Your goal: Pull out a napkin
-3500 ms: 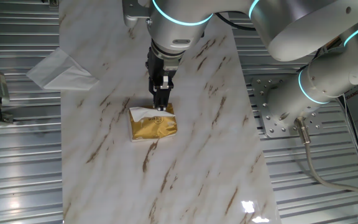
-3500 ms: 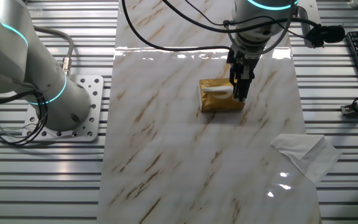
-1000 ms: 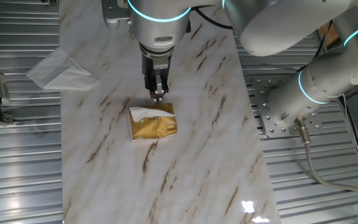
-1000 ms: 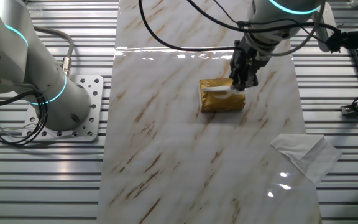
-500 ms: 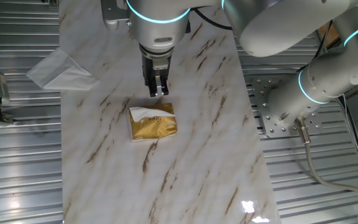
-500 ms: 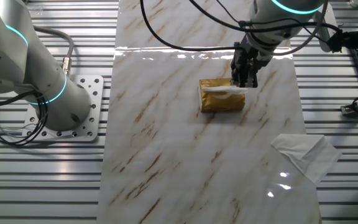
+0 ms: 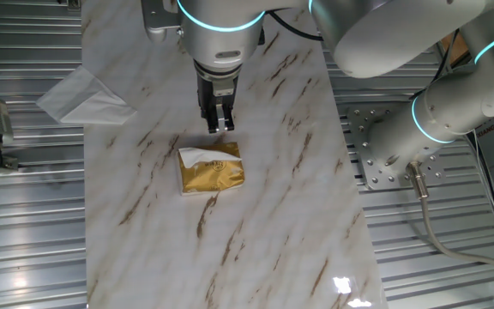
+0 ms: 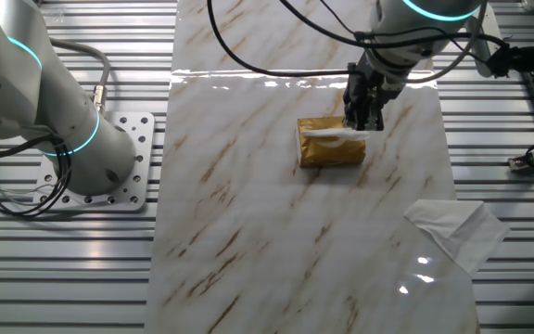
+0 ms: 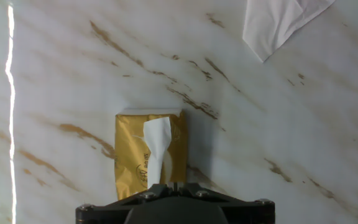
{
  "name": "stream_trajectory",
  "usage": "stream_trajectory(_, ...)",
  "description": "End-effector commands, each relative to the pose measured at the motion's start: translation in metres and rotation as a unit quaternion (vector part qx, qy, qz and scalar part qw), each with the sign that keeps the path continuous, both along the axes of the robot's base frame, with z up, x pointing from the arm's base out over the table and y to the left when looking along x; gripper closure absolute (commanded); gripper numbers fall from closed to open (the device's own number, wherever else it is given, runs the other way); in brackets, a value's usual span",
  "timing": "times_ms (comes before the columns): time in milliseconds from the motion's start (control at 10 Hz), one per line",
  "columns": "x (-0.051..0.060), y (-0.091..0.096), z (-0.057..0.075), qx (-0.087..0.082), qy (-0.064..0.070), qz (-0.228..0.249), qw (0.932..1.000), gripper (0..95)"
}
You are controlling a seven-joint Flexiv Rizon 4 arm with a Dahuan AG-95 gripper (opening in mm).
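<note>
A shiny gold foil packet (image 7: 213, 170) lies in the middle of the marble board (image 7: 264, 232). A strip of white napkin (image 7: 197, 156) sticks out of its top slot and lies along it; it also shows in the other fixed view (image 8: 333, 134) and the hand view (image 9: 157, 146). My gripper (image 7: 218, 129) hangs well above the packet's far edge, fingers pressed together with only a thin slit between them, holding nothing. In the other fixed view the gripper (image 8: 363, 124) is over the packet's right end. The hand view shows the gripper (image 9: 178, 184) above the packet (image 9: 129, 155).
A larger spread-out white tissue (image 7: 80, 96) with a triangular flap lies at the board's edge, also in the other fixed view (image 8: 454, 230) and the hand view (image 9: 278, 22). My own arm's bolted base plate (image 8: 123, 176) stands beside the board.
My gripper has lifted off the packet's far edge and shifted a little away from it, empty. The napkin strip stays in the packet. Almost no motion in the last half second.
</note>
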State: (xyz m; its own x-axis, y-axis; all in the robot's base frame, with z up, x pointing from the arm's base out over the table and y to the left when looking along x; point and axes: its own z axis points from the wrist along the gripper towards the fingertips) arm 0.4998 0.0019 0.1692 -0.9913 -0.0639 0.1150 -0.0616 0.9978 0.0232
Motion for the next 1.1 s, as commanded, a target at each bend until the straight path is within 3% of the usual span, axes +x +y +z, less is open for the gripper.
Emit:
stream_trajectory(100,0.002,0.007,-0.003,-0.002,-0.001,-0.012,0.9999,95.0)
stream_trajectory(400,0.004,0.022,-0.01,-0.009,-0.008,-0.025,0.9996,95.0)
stream_trajectory(1100,0.005,0.021,-0.015,0.004,-0.01,-0.016,0.9998,95.0)
